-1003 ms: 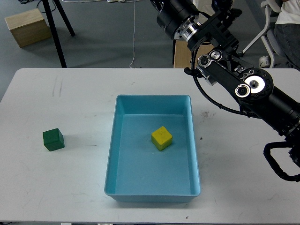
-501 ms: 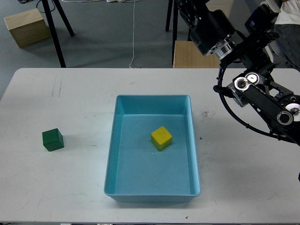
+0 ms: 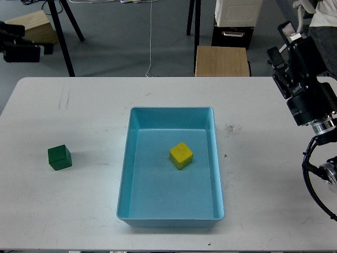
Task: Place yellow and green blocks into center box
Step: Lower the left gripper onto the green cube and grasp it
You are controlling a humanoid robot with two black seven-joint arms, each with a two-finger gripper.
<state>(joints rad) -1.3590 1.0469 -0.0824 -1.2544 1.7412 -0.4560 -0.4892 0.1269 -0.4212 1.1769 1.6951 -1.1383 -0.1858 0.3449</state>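
Observation:
The yellow block (image 3: 181, 155) lies inside the light blue box (image 3: 171, 109) at the table's centre, a little right of the box's middle. The green block (image 3: 59, 157) sits on the white table at the left, apart from the box. My right gripper (image 3: 281, 41) is raised at the far right edge, well away from both blocks; its fingers stand apart and hold nothing. My left gripper (image 3: 20, 48) shows only as a dark shape at the top left corner, beyond the table's far edge; its fingers cannot be told apart.
Beyond the table's far edge stand a wooden box (image 3: 221, 60), black stand legs (image 3: 66, 39) and another wooden box (image 3: 37, 26) on the floor. A thin cable (image 3: 150, 37) hangs at the back.
My right arm has swung from above the box's far right corner out to the right edge of the view. My left gripper has come into view at the top left. The blocks have not moved.

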